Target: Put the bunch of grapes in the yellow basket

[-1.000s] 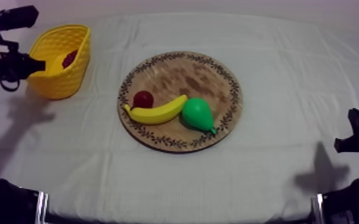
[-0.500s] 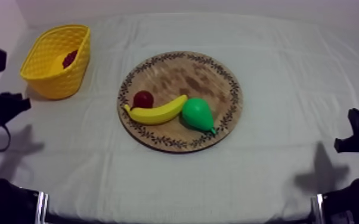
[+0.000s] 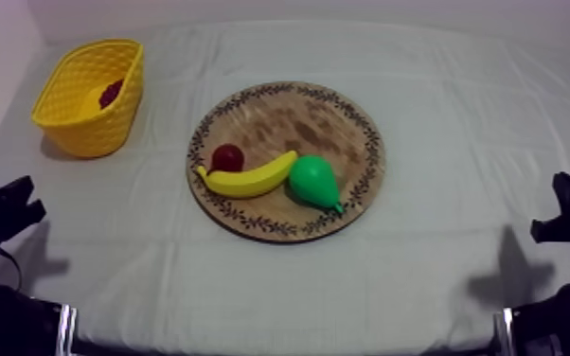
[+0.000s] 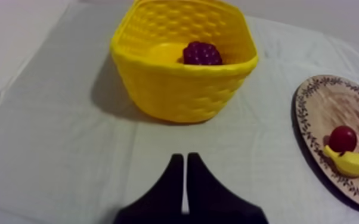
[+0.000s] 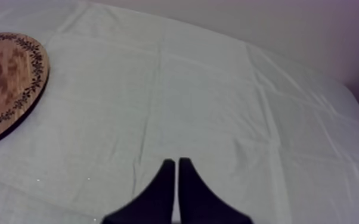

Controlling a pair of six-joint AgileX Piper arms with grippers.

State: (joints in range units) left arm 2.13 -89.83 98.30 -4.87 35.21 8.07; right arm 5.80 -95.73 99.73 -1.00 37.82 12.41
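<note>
- At the far left of the table, the yellow basket (image 3: 99,133) stands upright on the grey-white cloth (image 3: 459,104), and the dark purple bunch of grapes (image 4: 201,53) lies inside it
- Mid table, well apart from the basket, the round wooden board (image 3: 298,118) with a leaf-patterned rim carries three toy fruits
- On the board, a banana (image 3: 251,177) lies across, a small red fruit (image 3: 227,157) touches it near its left end on the far side, and a green pear (image 3: 313,182) sits just right of it
- Left gripper (image 4: 185,158) hovers low at the near left, facing the basket, fingers pressed together into a narrow wedge
- Right gripper (image 5: 176,161) sits low at the right edge over bare cloth, right of the board, fingers likewise pressed together
</note>
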